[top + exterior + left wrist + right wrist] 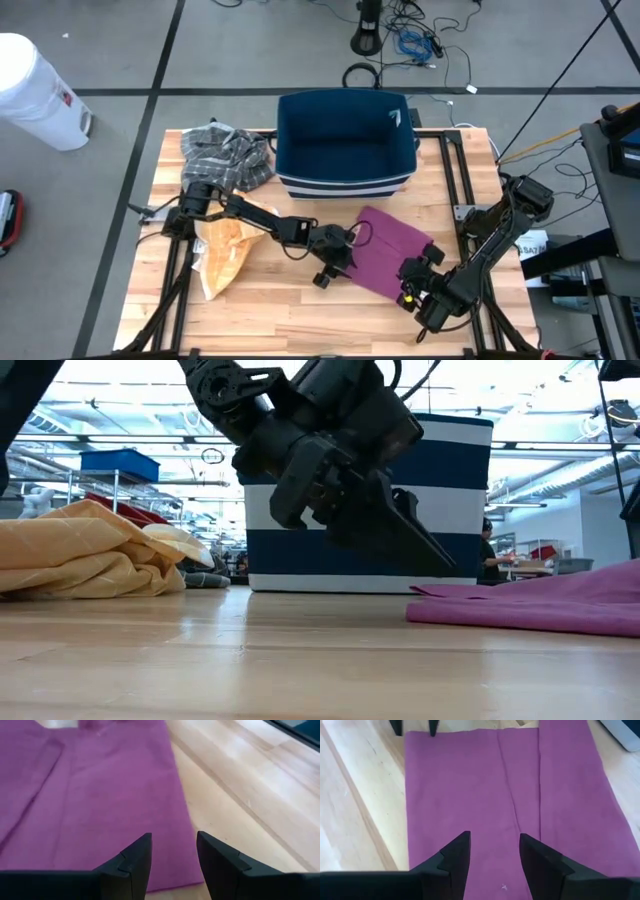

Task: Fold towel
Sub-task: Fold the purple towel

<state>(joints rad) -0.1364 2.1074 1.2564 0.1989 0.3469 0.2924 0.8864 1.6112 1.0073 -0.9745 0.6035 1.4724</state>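
Hovering at lower centre of the high view: left gripper, fingers apart and holding nothing, poised over the left edge of the purple towel. Same gripper seen from its own wrist, one finger above purple cloth, the other above bare wood, towel edge running between them. Hanging just to the right in the high view: right gripper, over the towel's lower right end; fingers apart too in its wrist view, nothing clamped, cloth directly beneath. Shown by that right wrist view: lengthwise creases down the towel and the other arm's fingertips at the far edge at the top. Shown only by the low view: towel lying flat on the desk at right, left gripper raised clear of the wood. Farther out, upper centre of the high view: navy striped basket. At left: yellow cloth, plaid cloth.
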